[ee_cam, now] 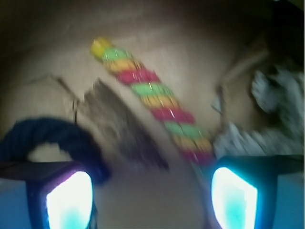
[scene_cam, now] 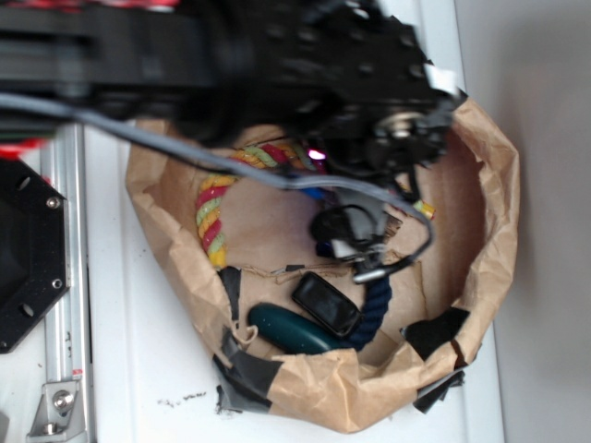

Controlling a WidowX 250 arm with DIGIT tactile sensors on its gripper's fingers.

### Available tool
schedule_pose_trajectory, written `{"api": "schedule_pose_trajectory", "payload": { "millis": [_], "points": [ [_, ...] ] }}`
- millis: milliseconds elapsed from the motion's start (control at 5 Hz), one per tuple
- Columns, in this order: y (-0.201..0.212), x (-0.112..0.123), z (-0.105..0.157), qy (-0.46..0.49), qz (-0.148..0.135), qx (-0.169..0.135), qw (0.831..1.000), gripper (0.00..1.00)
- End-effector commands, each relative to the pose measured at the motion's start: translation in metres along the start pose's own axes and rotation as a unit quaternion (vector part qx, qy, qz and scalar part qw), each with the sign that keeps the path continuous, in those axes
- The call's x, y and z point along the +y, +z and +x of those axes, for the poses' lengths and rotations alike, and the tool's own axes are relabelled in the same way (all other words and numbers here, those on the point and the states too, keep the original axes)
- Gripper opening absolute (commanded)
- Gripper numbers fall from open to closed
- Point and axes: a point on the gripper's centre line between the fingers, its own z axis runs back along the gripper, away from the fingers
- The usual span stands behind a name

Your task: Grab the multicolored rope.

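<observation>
The multicolored rope (scene_cam: 214, 208) curves along the back left of a crumpled brown paper nest (scene_cam: 499, 212), twisted in pink-red, yellow and light green. In the wrist view the multicolored rope (ee_cam: 152, 100) runs diagonally from a yellow tip at upper left down toward the right finger. My gripper (ee_cam: 151, 198) hangs open above bare paper, its two glowing pads wide apart with nothing between them. In the exterior view the gripper (scene_cam: 355, 235) is largely hidden by the black arm and grey cable.
A dark navy rope (ee_cam: 52, 140) loops just above the left finger; the same navy rope (scene_cam: 374, 309) lies at the nest's front. A black phone-like object (scene_cam: 326, 303) and a dark teal oblong object (scene_cam: 291, 329) rest nearby. Black tape (scene_cam: 249, 374) patches the paper edge.
</observation>
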Motion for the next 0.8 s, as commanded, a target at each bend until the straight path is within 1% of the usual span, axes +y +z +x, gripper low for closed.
{"api": "schedule_pose_trajectory", "payload": {
  "millis": [0,200,400,600],
  "points": [
    [0.008,-0.029,0.04,-0.029,0.017,-0.067,0.997,1.0],
    [-0.001,-0.038,0.05,-0.044,0.022,-0.061,0.997,1.0],
    [-0.025,-0.036,0.045,-0.072,0.039,-0.034,0.996,1.0],
    [-0.039,-0.026,0.028,-0.112,0.009,0.002,0.994,1.0]
  ]
}}
